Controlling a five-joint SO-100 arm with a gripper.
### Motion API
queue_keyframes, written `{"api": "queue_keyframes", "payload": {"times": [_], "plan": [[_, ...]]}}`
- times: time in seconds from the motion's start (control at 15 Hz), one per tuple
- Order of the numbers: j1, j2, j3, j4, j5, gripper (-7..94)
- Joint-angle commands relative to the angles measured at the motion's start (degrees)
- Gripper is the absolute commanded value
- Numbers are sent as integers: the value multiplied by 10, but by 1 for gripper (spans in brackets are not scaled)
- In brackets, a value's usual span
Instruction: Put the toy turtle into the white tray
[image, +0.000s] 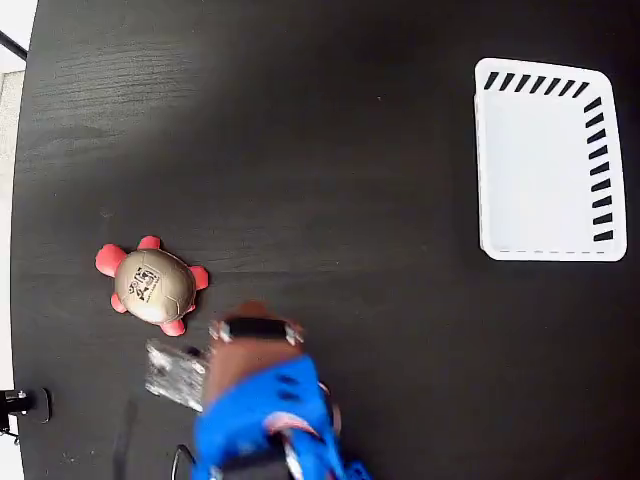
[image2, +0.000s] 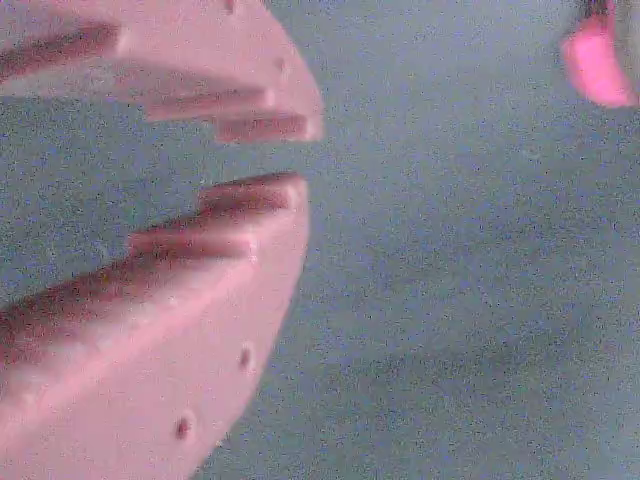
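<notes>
A black wood-grain table (image: 330, 150) is filling the fixed view. The toy turtle (image: 152, 285) is sitting at its left, well apart from the white tray (image: 545, 160) at upper right, with my blue arm (image: 262, 420) reaching in just beside it. In the wrist view my gripper (image2: 290, 155) is showing its fingers (image2: 180, 330) slightly parted over bare table, holding nothing; a pink flipper is peeking in at the top right corner.

arm: blue, entering from the bottom edge of the fixed view, motion-blurred | hand (image2: 300, 155): two pale toothed fingers (image2: 180, 330) with a narrow gap at the tips, nothing between them | low over the tabletop (image: 330, 180)
</notes>
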Motion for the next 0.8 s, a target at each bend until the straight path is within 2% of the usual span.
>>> {"api": "queue_keyframes", "payload": {"times": [0.0,0.2,0.4,0.73], "plan": [[-28,-94,-151,47,52,0],[-84,-195,-239,88,137,0],[-179,-239,-272,92,227,0],[-252,-309,-312,104,264,0]]}}
